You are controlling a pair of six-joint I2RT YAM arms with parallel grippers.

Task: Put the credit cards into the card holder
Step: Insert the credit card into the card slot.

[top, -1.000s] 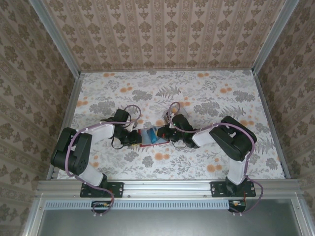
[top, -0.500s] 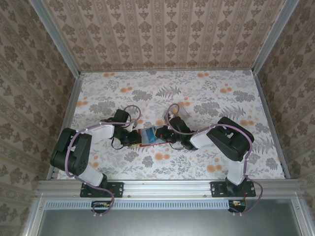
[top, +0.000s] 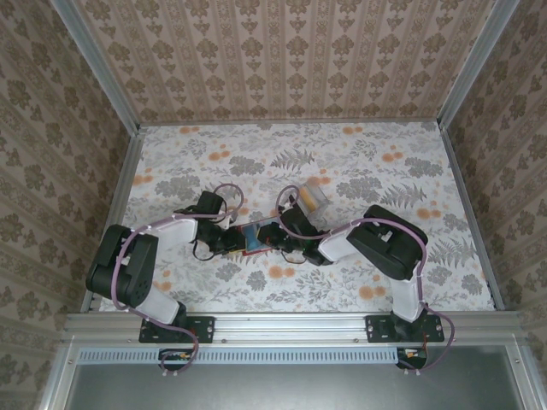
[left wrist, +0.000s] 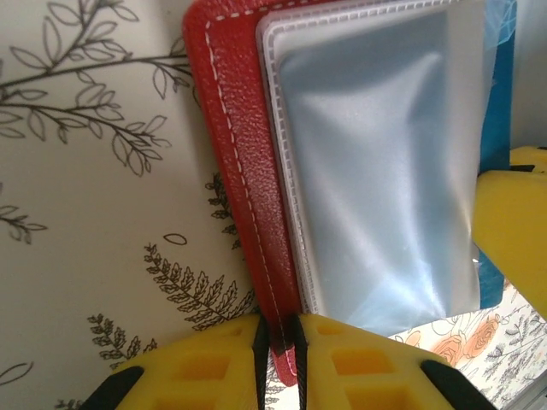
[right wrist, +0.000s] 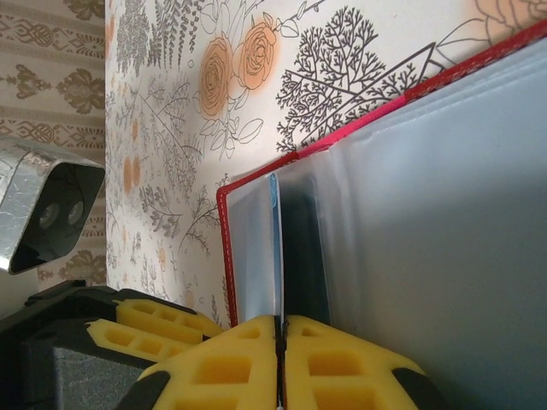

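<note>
the left gripper is clenched on the red stitched edge of the card holder. the leather is pinched between its yellow fingers, and the holder's clear pocket spreads out just ahead of them. the right gripper is pinched tight on a thin bluish card, seen edge-on straight ahead of its fingertips. the card's far end stands at the fold between two greyish pockets; whether it sits inside a pocket is hard to tell from this angle. from above, the two grippers face each other with the holder between them on the flowered table. beyond the right gripper, apart from it, lies a small stack of credit cards, tan-orange and silvery.
</note>
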